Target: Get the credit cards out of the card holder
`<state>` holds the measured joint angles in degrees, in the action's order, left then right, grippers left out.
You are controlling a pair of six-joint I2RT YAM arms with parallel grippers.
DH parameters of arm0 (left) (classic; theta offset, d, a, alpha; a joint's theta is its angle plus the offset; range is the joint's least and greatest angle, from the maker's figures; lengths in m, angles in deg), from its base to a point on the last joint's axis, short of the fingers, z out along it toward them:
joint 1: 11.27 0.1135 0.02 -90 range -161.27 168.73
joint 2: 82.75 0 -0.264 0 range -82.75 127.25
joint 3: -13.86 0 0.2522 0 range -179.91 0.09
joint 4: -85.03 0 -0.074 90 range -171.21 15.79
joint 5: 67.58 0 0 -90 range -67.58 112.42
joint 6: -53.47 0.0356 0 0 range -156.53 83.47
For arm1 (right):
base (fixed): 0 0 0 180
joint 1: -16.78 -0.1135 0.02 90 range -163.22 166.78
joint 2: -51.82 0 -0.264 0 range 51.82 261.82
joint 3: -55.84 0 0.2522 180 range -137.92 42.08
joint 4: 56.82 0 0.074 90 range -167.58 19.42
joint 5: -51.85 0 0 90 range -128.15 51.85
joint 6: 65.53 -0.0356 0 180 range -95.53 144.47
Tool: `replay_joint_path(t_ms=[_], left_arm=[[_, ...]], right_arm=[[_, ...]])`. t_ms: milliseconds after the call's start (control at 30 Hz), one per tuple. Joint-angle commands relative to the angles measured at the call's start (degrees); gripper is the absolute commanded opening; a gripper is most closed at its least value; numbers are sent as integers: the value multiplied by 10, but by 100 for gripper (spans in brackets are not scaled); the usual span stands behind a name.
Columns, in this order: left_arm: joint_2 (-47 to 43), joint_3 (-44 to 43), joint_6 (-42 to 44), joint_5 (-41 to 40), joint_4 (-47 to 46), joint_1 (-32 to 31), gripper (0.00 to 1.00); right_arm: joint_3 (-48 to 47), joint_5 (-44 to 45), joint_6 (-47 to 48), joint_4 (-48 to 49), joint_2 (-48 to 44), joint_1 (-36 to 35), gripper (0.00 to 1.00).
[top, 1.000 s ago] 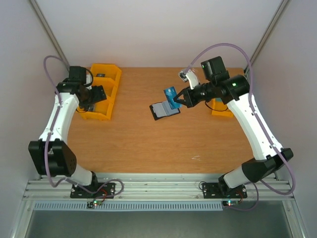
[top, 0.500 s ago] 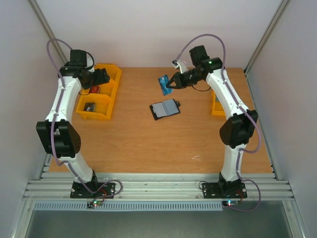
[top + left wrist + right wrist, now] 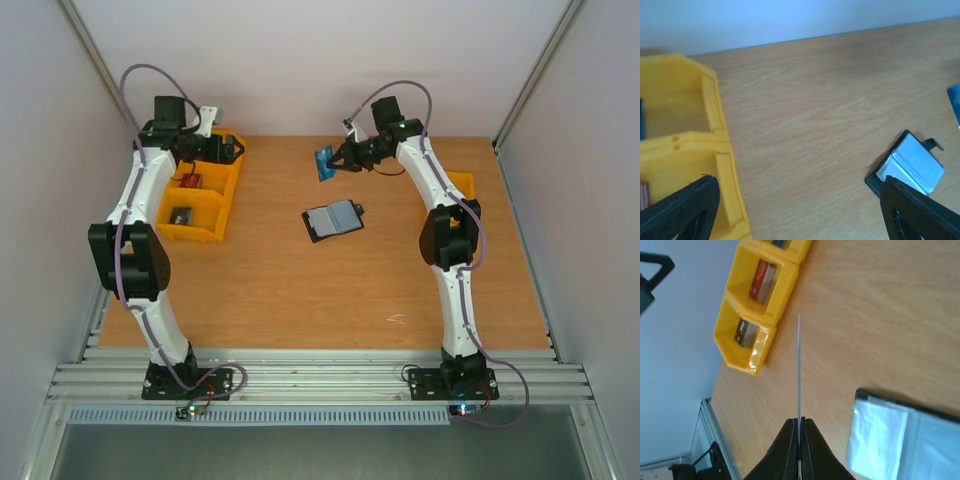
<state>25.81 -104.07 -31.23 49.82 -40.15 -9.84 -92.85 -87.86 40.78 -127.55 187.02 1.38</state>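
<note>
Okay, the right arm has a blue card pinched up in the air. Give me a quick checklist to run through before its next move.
1. Grip: right gripper shut on the blue card, which shows edge-on in its wrist view: ok.
2. Card free of the card holder, held apart from it above the table: ok.
3. Card holder lying open on the table: ok.
4. More cards left in its pockets: cannot tell.
5. Left gripper open and empty, by the yellow bin, well away from the right arm: ok.
</note>
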Motion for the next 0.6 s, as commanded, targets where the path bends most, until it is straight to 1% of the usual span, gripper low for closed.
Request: replay_joint_path(t_ms=[0,33,100,233,267,367,500,567], left_arm=[[34,-35,141,54,-60,-12,88],[42,-43,162,61,-67,-30,89],[57,-57,194,71,-80,-39,89],[63,-47,315,97,-113,-60,89],[59,-39,358,104,-125,-65,89],[53,-24,443,126,-159,-79,89],[46,-29,487,164,-162,-90,89],[40,-34,500,183,-144,-94,89]], right_arm=[[-83,-23,-43,-6,44,23,1],[-94,-26,-47,-3,55,26,1],[-111,-30,-53,2,68,30,1],[-143,-38,-54,-3,84,31,1],[-145,-39,-51,-4,84,31,1],[-144,-47,-50,-7,79,31,1],[-144,-78,-32,-13,68,27,1],[-143,-87,20,-36,57,17,1]])
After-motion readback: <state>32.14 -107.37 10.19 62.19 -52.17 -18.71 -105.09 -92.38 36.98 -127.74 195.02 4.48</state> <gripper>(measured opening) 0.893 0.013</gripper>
